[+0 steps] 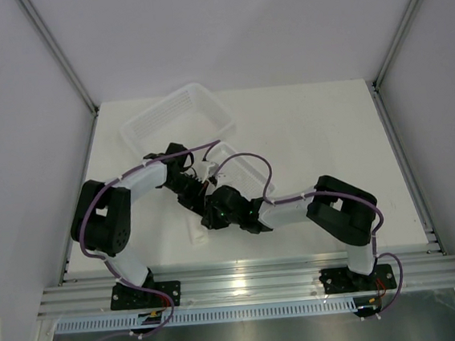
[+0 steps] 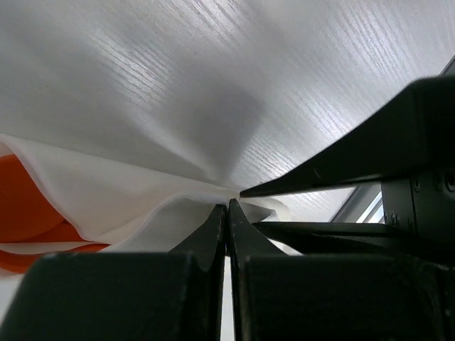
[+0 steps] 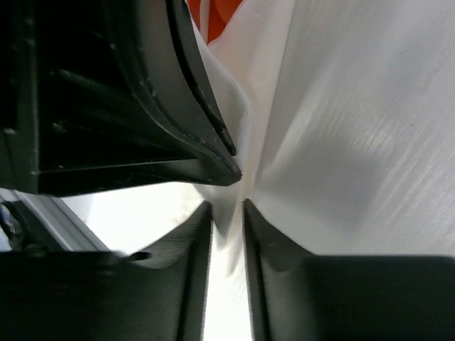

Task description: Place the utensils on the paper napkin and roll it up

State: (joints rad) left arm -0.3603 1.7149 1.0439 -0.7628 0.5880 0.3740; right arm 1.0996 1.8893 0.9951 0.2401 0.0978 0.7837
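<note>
I log: paper napkin (image 2: 135, 188), white, creased, bunched mid table (image 1: 328, 128) between both arms. utensils (image 2: 28, 206): orange, inside its folds. left gripper (image 2: 227, 213): closed, pinching the napkin. right gripper (image 3: 227, 213): narrow, a napkin fold between its fingers. basket (image 1: 175, 115): behind; small tray (image 1: 239, 169) beside

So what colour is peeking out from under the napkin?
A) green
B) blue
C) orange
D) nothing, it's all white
C: orange cutlery shows beneath the folded white napkin in the left wrist view.
</note>
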